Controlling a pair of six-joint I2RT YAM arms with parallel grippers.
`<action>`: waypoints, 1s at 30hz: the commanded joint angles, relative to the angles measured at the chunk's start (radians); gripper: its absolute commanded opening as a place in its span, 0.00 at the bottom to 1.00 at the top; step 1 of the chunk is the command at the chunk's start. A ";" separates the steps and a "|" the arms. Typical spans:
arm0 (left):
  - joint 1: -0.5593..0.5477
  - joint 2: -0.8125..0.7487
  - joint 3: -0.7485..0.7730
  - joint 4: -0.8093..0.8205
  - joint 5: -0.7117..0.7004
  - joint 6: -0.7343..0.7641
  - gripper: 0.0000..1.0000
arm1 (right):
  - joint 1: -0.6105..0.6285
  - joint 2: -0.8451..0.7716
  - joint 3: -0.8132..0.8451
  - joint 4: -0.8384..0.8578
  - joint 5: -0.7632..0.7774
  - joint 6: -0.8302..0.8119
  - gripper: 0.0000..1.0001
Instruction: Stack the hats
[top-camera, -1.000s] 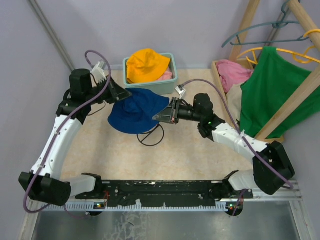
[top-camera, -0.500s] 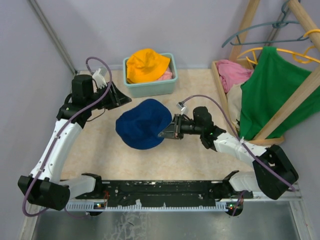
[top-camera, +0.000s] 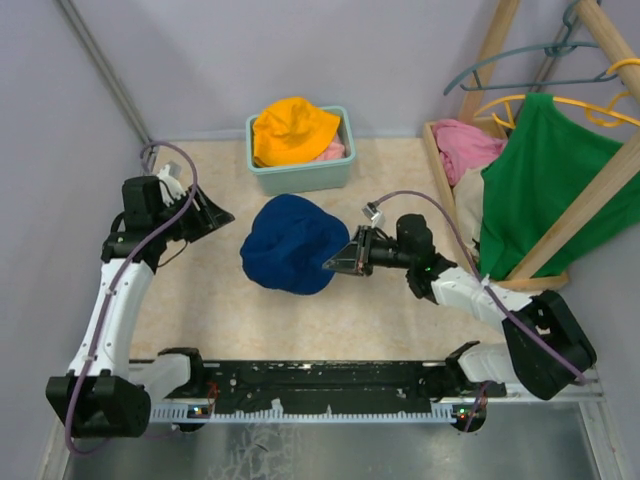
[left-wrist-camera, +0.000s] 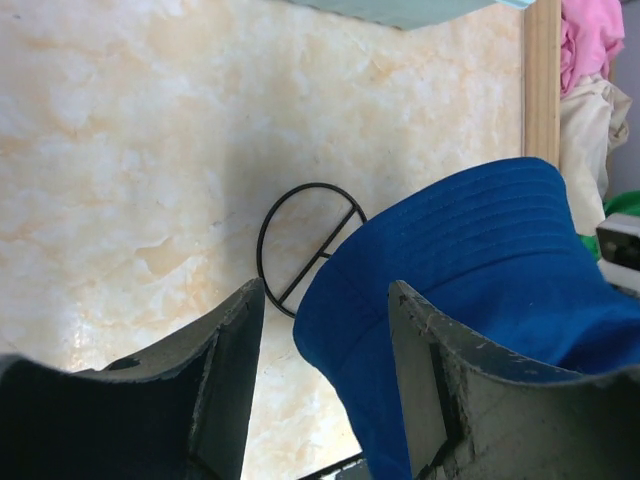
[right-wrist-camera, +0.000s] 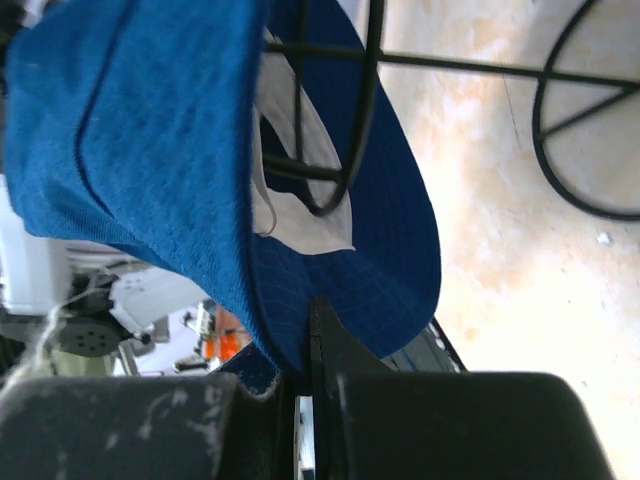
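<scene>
Left tool (top-camera: 216, 215) jaws apart, empty, near navy hat (top-camera: 292, 243). Right tool (top-camera: 340, 262) clamped on its brim. Hat mid-tabletop (top-camera: 200, 300), over wire stand (right-wrist-camera: 470, 63). Yellow-orange hat (top-camera: 292, 130) in teal bin (top-camera: 300, 178).

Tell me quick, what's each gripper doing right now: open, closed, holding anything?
Left gripper: open, holding nothing.
Right gripper: closed on the brim of the navy hat.

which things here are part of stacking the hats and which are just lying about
job: navy hat, orange hat, wire stand, bin
lying about: green shirt, wooden rack
</scene>
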 joint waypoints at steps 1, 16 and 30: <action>0.018 0.051 0.010 0.096 0.125 0.039 0.59 | -0.064 -0.001 0.051 0.205 -0.063 0.130 0.00; 0.042 0.235 -0.104 0.281 0.364 0.062 0.59 | -0.123 0.141 0.161 0.212 -0.206 0.212 0.00; 0.070 0.260 -0.118 0.341 0.383 0.073 0.58 | -0.121 0.078 0.016 0.076 -0.232 0.018 0.00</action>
